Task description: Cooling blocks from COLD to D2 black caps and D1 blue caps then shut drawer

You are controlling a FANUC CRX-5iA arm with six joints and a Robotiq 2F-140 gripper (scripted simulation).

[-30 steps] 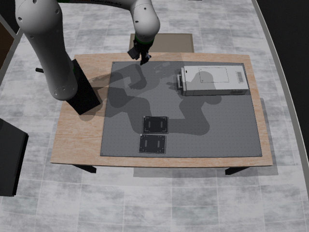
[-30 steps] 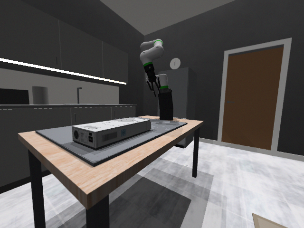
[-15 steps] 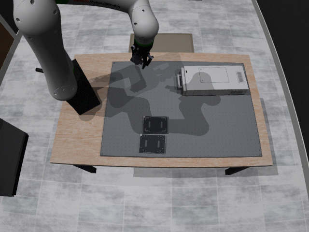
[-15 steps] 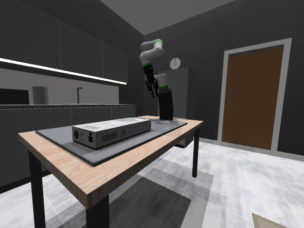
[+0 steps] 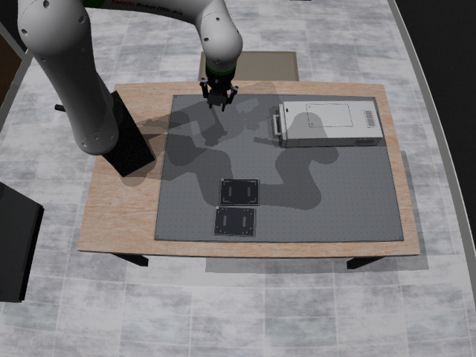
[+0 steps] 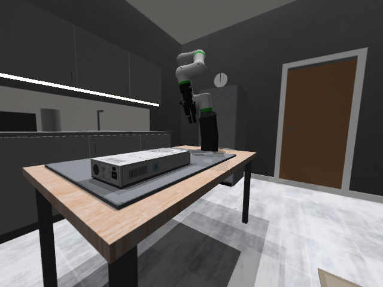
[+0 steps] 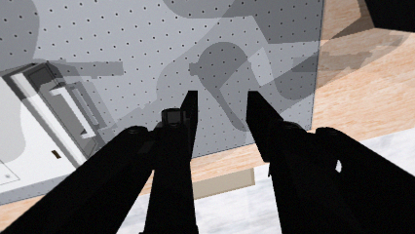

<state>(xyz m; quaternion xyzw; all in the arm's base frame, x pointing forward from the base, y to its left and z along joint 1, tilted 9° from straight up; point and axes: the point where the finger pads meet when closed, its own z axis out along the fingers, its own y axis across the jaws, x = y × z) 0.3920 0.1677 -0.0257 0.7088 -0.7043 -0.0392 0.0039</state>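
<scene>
The white cooler COLD [image 5: 330, 123] [image 6: 139, 167] [image 7: 19, 141] lies at the back right of the grey deck plate [image 5: 326, 199]. Its drawer front with the handle [image 5: 275, 125] [image 7: 73, 109] faces left and sits flush with the body. The cooling blocks are hidden. Two dark empty deck slots lie near the front: D1 [image 5: 239, 192] and D2 [image 5: 234, 222] beyond it. My gripper [image 5: 217, 107] [image 6: 192, 120] [image 7: 222, 105] hangs high above the deck's back edge, left of the cooler. Its fingers stand partly apart with nothing between them.
The arm's black pedestal [image 5: 129, 146] [image 6: 208, 133] stands on the wooden table [image 5: 115, 207] left of the deck. A tan flat box [image 5: 265, 65] lies on the floor behind the table. A dark cabinet [image 5: 15, 245] stands at the left.
</scene>
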